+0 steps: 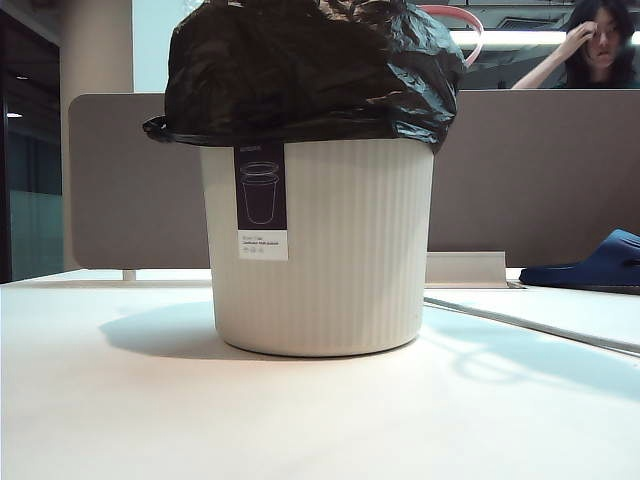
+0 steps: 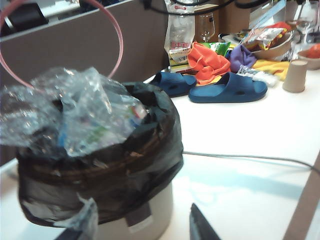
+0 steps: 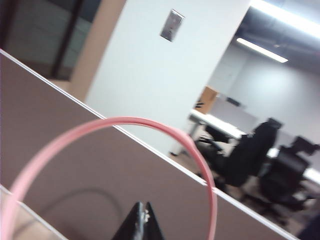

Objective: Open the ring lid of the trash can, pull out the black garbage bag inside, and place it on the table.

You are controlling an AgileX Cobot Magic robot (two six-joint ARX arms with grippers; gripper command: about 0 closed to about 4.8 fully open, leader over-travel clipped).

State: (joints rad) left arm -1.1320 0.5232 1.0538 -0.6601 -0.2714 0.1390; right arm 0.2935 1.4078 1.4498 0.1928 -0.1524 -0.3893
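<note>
Above the ribbed cream-white plastic trash can, right gripper is clamped on the thin pink plastic ring lid, freeing the glossy black garbage bag. Left gripper, jaws apart, hovers beside the bag, likely to pull it out onto the white tabletop.

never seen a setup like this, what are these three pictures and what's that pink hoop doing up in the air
It is a two-armed robot seen by three cameras. One camera looks across the table at the trash can, with the black garbage bag bulging from its top. The others ride on the wrists. The right gripper, shut, holds the ring lid lifted off the can; the partition and an office show behind. The left gripper waits beside the can, jaws apart, holding nothing. Blue slippers, clothes and a paper cup lie further off.
</note>
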